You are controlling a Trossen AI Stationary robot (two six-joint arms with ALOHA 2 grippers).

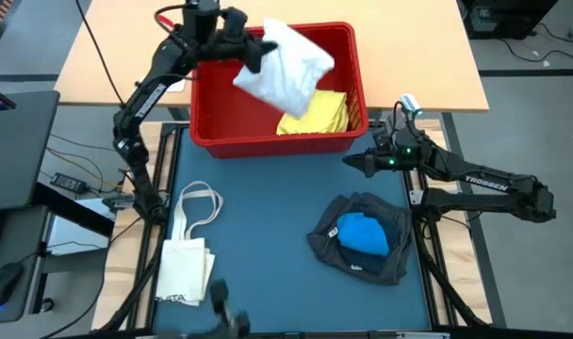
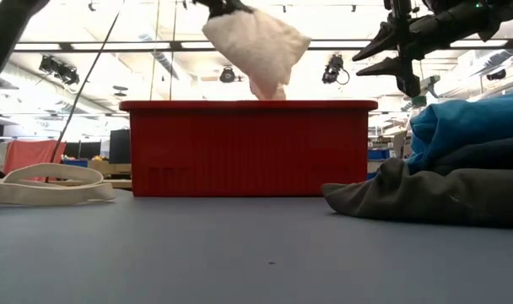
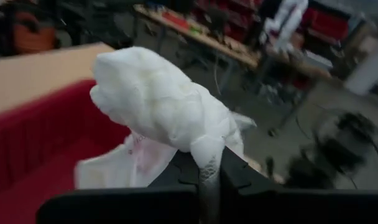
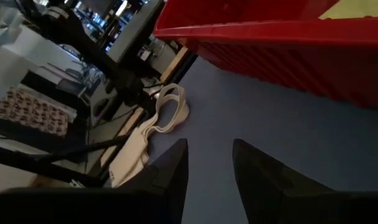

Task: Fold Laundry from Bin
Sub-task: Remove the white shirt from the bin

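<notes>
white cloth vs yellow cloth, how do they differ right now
The white cloth hangs in the air above the bin, pinched by the left gripper; the yellow cloth lies inside the bin, untouched. The white one is bunched and dangling; the yellow one lies flatter against the bin's floor. The white piece looks larger. Both are soft laundry not yet folded.

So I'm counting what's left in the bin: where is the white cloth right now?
In the high view the white cloth hangs above the red bin, clamped in the left gripper, over the yellow cloth.
</notes>
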